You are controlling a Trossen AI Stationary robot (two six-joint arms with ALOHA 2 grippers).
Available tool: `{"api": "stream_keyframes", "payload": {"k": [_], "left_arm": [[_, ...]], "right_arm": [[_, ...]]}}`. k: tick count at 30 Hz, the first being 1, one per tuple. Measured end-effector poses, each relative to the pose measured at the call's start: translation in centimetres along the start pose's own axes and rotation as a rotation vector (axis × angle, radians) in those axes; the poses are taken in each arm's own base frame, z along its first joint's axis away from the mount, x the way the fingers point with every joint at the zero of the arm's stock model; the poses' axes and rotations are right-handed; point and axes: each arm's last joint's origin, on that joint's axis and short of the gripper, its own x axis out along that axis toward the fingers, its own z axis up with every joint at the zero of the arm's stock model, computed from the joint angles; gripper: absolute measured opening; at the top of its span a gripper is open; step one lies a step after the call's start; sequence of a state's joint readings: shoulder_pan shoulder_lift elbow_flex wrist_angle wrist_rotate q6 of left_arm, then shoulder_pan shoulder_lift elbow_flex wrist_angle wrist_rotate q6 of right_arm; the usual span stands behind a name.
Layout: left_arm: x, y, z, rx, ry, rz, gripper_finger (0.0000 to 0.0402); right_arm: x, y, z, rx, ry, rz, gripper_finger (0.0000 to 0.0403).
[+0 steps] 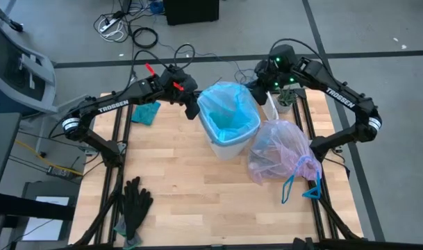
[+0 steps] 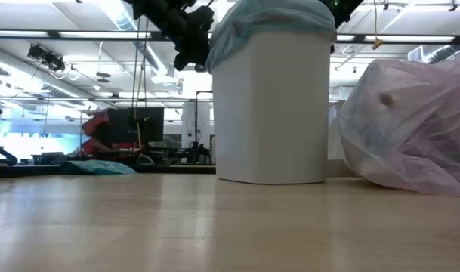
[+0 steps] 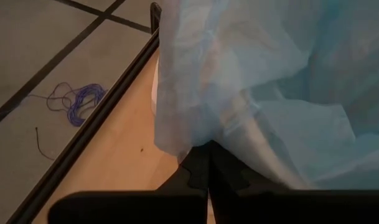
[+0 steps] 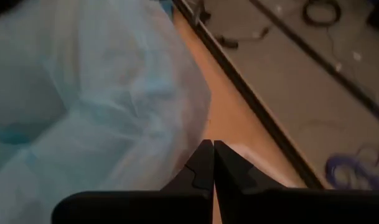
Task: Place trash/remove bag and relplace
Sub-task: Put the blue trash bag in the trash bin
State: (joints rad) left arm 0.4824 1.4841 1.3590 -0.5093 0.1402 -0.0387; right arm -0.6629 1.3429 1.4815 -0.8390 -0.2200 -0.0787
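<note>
The full pink bag lies on the table beside the white bin, where a light-blue liner is thin, soft and slippery, best pinched at its rim. The left gripper is closed on the liner's edge. The right gripper is closed at the far rim, but I cannot tell if it catches film.

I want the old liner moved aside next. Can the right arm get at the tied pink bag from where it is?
Probably yes: the pink bag lies bare on the table under the right arm's span, but the right gripper, shut at the blue liner, must let go first.
</note>
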Motion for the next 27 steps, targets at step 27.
{"api": "stream_keyframes", "payload": {"k": [27], "left_arm": [[0.0,0.0,-0.9,-0.007,0.094,0.000,0.0005]], "right_arm": [[0.7,-3.4,0.4,0.178,-0.074,0.218,0.0067]]}}
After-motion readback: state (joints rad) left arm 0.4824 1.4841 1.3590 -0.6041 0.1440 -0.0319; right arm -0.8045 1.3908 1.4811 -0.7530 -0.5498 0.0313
